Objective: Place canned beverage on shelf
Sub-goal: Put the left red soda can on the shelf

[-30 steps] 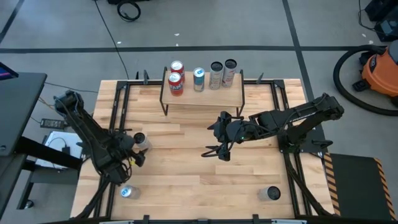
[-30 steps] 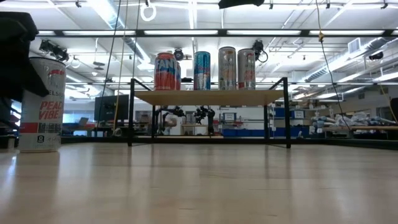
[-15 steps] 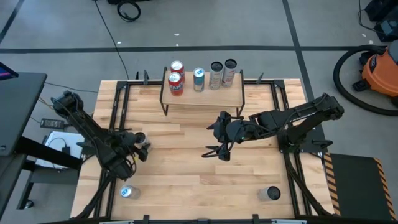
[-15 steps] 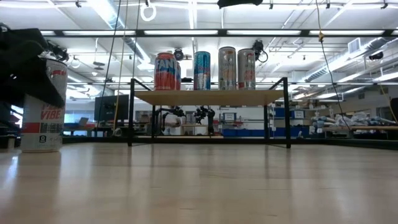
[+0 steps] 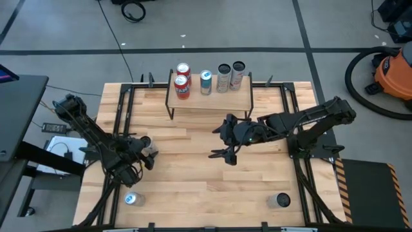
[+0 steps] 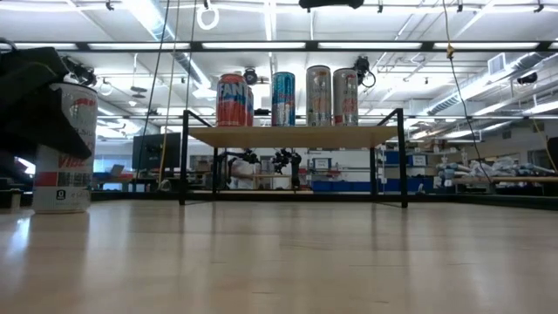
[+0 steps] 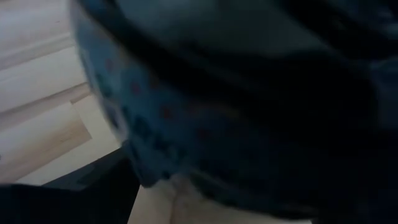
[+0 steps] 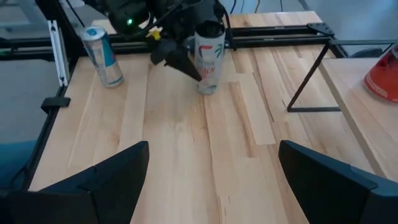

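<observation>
- We see the left gripper (image 5: 147, 149) low at the left of the light wooden bench (image 5: 193, 187), jaws spread wide around the tall white can with red lettering (image 8: 209, 57); whether they touch it, we cannot tell.
- That can stands upright on the bench, well apart from the shelf.
- The low shelf with the light wooden board and thin black legs (image 5: 209, 98) carries five upright cans at the bench's far edge.
- The right gripper (image 5: 222, 154) hangs over mid-bench, jaws apart, holding nothing.
- A blue-and-silver can (image 5: 131, 200) and a dark-topped can (image 5: 280, 201) stand near the front.
</observation>
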Available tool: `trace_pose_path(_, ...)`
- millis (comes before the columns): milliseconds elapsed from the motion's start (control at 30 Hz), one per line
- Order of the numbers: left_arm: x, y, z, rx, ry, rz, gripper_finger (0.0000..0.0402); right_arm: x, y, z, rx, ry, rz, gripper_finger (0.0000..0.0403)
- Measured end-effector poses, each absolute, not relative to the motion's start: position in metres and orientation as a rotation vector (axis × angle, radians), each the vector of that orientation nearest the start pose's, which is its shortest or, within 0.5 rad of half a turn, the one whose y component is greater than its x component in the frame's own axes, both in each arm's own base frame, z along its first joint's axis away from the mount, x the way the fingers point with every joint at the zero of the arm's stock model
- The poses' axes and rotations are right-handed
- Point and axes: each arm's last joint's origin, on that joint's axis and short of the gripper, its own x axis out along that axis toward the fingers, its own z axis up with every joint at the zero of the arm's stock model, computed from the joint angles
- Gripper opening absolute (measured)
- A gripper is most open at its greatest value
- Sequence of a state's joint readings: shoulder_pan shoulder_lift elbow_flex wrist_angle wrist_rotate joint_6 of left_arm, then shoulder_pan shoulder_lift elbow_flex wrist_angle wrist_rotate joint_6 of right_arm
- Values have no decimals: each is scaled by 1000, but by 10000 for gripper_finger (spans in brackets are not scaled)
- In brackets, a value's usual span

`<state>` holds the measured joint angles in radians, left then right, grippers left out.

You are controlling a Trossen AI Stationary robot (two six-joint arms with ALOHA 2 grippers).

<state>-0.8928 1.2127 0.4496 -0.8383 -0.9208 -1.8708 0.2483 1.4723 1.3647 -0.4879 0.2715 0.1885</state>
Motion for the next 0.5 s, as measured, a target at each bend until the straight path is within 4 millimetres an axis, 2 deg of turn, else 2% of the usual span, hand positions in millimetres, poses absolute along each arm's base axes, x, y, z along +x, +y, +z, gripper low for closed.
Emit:
trace_pose_path(200, 108, -97, 140, -462, 536, 754, 344, 317, 67, 347, 40, 562, -91, 369)
trace_pose_path(500, 109, -99, 140, -437, 544, 729, 268, 318, 63, 347, 43, 562, -99, 369)
